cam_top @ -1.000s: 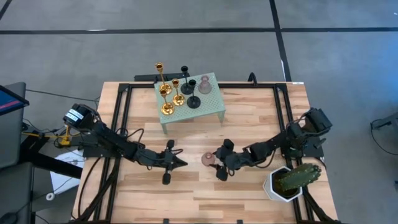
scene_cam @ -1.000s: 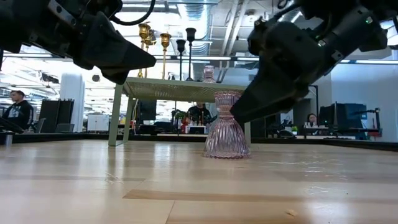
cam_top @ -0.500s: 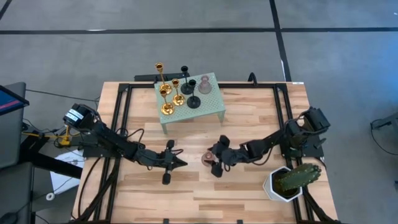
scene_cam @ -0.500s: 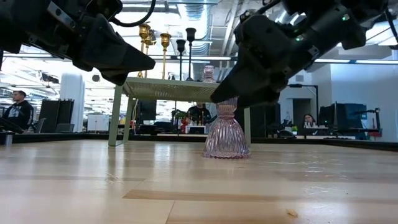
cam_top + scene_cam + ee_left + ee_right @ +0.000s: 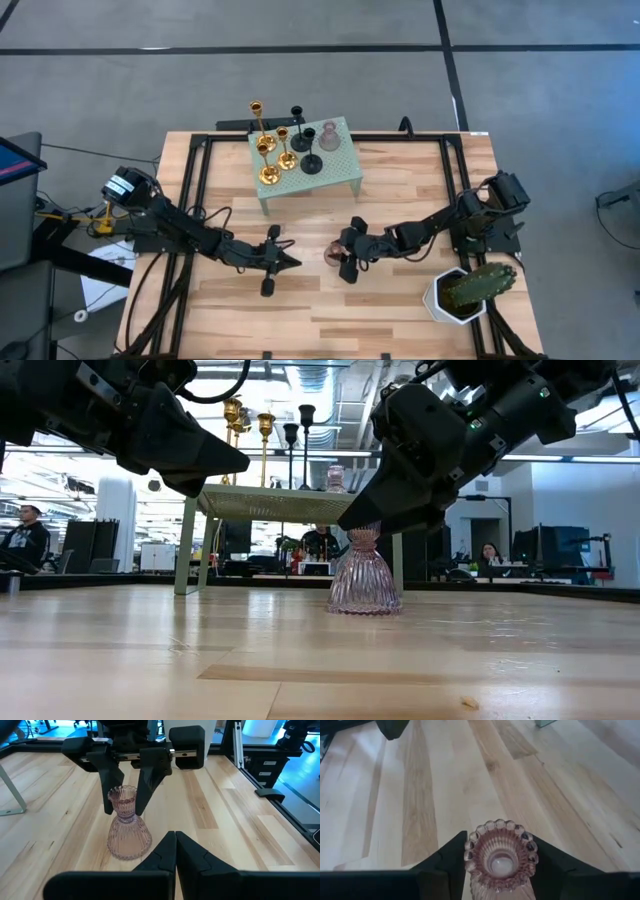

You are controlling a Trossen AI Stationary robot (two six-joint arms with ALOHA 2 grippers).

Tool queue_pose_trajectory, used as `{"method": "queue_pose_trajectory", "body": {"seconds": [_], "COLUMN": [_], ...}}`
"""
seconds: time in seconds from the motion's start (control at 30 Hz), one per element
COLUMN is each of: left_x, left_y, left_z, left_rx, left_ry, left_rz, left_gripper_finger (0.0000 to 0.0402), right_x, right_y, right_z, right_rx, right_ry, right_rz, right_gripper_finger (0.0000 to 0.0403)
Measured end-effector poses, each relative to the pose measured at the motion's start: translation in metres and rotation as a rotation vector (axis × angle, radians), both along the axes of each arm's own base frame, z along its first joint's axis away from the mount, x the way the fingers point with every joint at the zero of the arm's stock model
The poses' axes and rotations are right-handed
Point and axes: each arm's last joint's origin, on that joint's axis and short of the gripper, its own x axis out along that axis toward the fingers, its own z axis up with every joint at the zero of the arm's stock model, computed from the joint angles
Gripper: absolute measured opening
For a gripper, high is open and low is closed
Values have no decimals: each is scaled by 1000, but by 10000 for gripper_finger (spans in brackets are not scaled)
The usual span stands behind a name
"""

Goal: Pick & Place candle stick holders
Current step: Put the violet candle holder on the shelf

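A pink ribbed glass candle stick holder stands upright on its flared base mid-table. My right gripper has closed on its upper cup. My left gripper hovers shut just left of it, above the wood, touching nothing. Gold holders, black holders and another pink one stand on a small green table at the far side. My right gripper pinches the holder's fluted upper cup between its two fingers, one on each side. The fingers come from the table's right, slanting downward. The holder stays upright with its base on the wood.
A green cactus in a white pot stands at the near right corner, close to my right arm. Black frame rails run along the table's sides. People sit in the room beyond the far edge.
My right gripper has moved a little toward the table's left, bringing its fingers around the pink holder's cup, and the fingers have drawn together onto it. The holder has stayed in place.
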Motion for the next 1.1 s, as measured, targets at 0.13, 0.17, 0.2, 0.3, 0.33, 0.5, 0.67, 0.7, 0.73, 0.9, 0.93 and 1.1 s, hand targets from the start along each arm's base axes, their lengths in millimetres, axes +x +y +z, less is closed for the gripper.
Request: {"method": "queue_pose_trajectory", "body": {"seconds": [0.13, 0.17, 0.2, 0.3, 0.33, 0.5, 0.67, 0.7, 0.73, 0.9, 0.93, 1.1], "left_x": [0, 0, 0, 0, 0, 0, 0, 0, 0, 0, 0, 0], "left_y": [0, 0, 0, 0, 0, 0, 0, 0, 0, 0, 0, 0], "left_z": [0, 0, 0, 0, 0, -1, -1, -1, -1, -2, -2, -3], "left_rx": [0, 1, 2, 2, 2, 3, 3, 3, 5, 5, 5, 7], "left_ry": [1, 2, 4, 5, 5, 6, 6, 7, 10, 25, 25, 28], "left_rz": [0, 0, 0, 0, 0, 0, 0, 0, 0, 1, 0, -1], "left_gripper_finger": [4, 4, 4, 4, 4, 4, 4, 4, 4, 4, 4, 4], "right_x": [0, 0, 0, 1, 3, 13, 19, 18, 18, 11, 9, -2], "right_y": [0, 0, 0, 1, 2, -1, -8, -12, -14, -37, -43, -71], "right_z": [0, 0, 0, 6, 8, 32, 64, 72, 80, 116, 122, 143], "right_rx": [9, 10, 10, 13, 19, 39, 0, -11, -19, -56, -59, -78], "right_ry": [2, 2, 2, 15, 19, 40, 46, 50, 42, 13, 3, -31], "right_rz": [13, 13, 13, 22, 30, 42, 49, 45, 42, 5, -8, -73], "right_gripper_finger": [154, 154, 154, 154, 154, 154, 154, 154, 154, 154, 154, 154]}}
